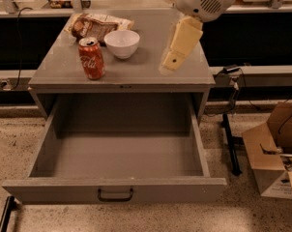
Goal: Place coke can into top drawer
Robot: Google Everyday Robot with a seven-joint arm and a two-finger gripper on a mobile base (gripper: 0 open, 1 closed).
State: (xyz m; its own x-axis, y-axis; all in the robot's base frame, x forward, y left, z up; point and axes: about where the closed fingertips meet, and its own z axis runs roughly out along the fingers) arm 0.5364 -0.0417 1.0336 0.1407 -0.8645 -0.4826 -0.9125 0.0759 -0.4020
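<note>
The red coke can [92, 58] stands upright on the left front part of the grey cabinet top [146, 69]. The top drawer [64, 190] below is pulled fully open, with nothing inside and a dark handle at the centre of its front panel. My gripper [173, 61] hangs from the white arm head at the upper right, above the right part of the cabinet top. It is well to the right of the can, with the white bowl between them, and it holds nothing.
A white bowl [122, 43] sits just right of the can and a snack bag [95, 25] lies behind them. A cardboard box [274, 149] and a black stand leg [230, 139] are on the floor to the right of the drawer.
</note>
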